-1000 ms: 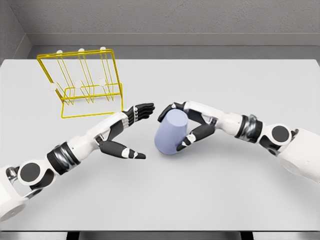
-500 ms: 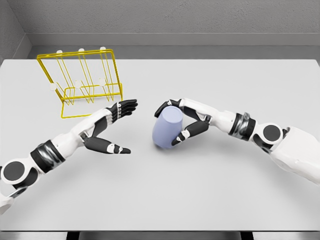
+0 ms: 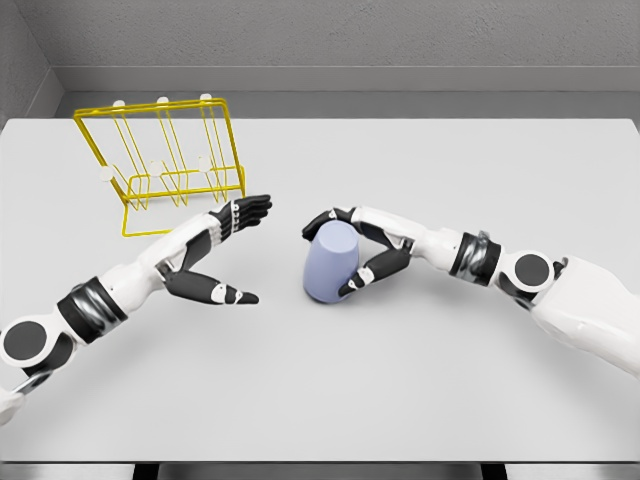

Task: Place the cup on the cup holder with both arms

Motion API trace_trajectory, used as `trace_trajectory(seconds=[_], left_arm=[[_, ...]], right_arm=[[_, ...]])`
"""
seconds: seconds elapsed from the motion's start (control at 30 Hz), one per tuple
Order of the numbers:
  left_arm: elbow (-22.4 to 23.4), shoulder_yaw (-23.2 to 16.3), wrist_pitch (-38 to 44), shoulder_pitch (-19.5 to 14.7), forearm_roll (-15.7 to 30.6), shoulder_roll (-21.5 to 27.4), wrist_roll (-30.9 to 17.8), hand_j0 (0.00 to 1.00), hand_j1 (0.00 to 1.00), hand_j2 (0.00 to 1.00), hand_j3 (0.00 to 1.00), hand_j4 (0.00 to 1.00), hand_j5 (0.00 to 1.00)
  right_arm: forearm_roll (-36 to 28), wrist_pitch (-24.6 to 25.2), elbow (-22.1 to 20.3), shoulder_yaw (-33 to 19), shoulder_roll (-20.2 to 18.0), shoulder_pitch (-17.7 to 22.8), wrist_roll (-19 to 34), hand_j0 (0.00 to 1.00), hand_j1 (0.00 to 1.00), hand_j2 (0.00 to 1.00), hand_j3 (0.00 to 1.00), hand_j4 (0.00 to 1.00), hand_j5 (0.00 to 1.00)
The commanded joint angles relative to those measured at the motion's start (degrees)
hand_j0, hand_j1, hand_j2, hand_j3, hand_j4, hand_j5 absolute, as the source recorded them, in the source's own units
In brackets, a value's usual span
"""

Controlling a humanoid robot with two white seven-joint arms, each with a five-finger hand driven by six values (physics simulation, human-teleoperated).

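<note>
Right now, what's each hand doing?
Left hand: open, fingers spread, holding nothing.
Right hand: shut on the cup.

I have one view only, from the head camera, so nothing is shared with a second view. It looks forward and steeply down onto the grey bench point(image 3: 420, 400) from above its near edge, which runs along the bottom of the frame. The far edge and a grey wall point(image 3: 400, 35) close the top. My left arm point(image 3: 120, 290) enters at lower left, my right arm point(image 3: 560, 300) from the right edge. Mid-range framing; almost the whole benchtop fits.
</note>
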Motion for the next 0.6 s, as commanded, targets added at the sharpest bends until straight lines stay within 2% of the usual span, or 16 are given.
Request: trace_trajectory(seconds=[0.0, 0.3, 0.5, 0.57], left_arm=[[-0.15, 0.24, -0.09, 0.09, 0.16, -0.03, -0.16, 1.0, 1.0, 1.0, 1.0, 1.0, 1.0], [-0.15, 0.24, -0.09, 0.27, 0.08, -0.03, -0.16, 1.0, 1.0, 1.0, 1.0, 1.0, 1.0], [-0.06, 0.76, 0.0, 0.35, -0.1, -0.03, -0.16, 1.0, 1.0, 1.0, 1.0, 1.0, 1.0], [0.38, 0.94, -0.09, 0.09, -1.77, -0.74, -0.07, 1.0, 1.0, 1.0, 1.0, 1.0, 1.0]], right_arm=[[1.09, 1.11, 0.06, -0.06, -0.09, 0.0, 0.03, 0.98, 0.98, 0.98, 0.98, 0.98, 0.98], [1.09, 1.2, -0.03, -0.24, -0.7, -0.35, 0.12, 0.99, 0.99, 0.99, 0.99, 0.99, 0.99], [1.09, 1.63, -0.47, -0.06, -3.95, -1.23, 0.38, 0.99, 0.99, 0.99, 0.99, 0.99, 0.99], [1.18, 1.63, -0.55, 0.11, -5.8, -1.93, 0.47, 0.99, 0.99, 0.99, 0.99, 0.99, 0.99]])
